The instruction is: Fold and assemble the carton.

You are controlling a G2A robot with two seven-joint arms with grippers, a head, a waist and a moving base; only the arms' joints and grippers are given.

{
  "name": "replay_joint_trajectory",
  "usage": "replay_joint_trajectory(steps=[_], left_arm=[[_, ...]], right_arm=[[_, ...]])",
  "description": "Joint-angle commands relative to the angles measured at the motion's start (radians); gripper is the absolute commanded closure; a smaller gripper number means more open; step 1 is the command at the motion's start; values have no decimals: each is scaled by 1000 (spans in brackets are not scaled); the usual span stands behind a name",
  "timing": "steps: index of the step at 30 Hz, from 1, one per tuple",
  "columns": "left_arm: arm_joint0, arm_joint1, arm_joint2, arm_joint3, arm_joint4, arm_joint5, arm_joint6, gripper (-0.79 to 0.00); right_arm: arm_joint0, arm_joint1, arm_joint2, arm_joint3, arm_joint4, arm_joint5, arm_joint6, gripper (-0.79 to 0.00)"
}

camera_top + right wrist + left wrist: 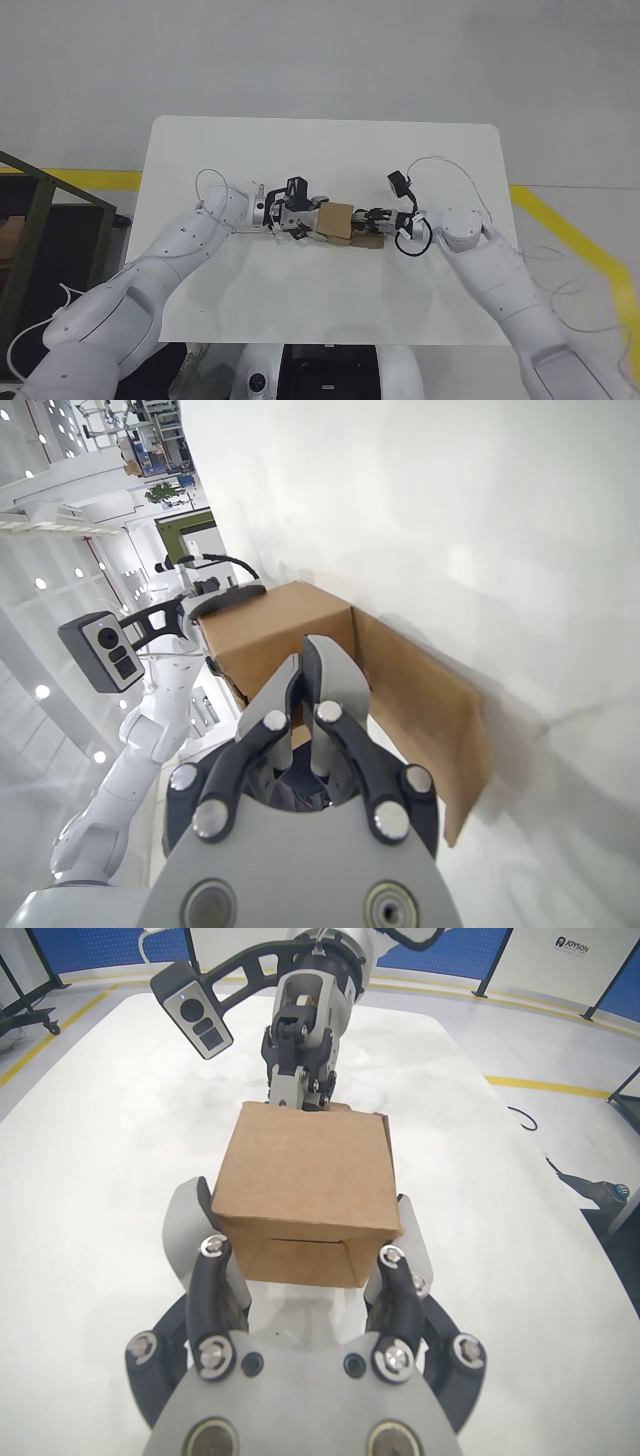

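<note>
- carton (pixel 336 220): brown, squared up, one flap (pixel 425 720) splayed flat; mid-table (pixel 300 150), betw. grippers.
- L gripper (pixel 302 1213): fingers clamp carton's open end.
- R gripper (pixel 306 647): nearly closed, empty, at carton's other end.

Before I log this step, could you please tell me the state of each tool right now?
Left tool: closed on the carton, gripping its sides.
Right tool: closed, empty, at the carton's other end.
</note>
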Motion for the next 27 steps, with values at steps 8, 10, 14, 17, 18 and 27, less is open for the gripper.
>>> replay_joint_trajectory(steps=[8, 10, 14, 17, 18, 27], left_arm=[[1, -1, -3, -4, -4, 0, -7, -566], [1, -1, -4, -4, -5, -1, -9, -563], [1, -2, -4, -5, -5, -3, -12, -563], [0, -2, -5, -7, -5, -3, -13, -563], [1, -2, -5, -7, -6, -4, -11, -563], [3, 2, -12, -12, -6, -3, -3, -557]], right_arm=[[19, -35, -35, 55, 86, 8, -31, 0], [27, -40, -39, 71, 90, -1, -29, 0], [32, -40, -28, 86, 94, -19, -16, 0], [25, -31, -8, 75, 84, -23, 1, 0], [20, -26, 4, 68, 81, -26, 4, 0], [-115, 47, 184, -104, 12, 7, -59, 0]])
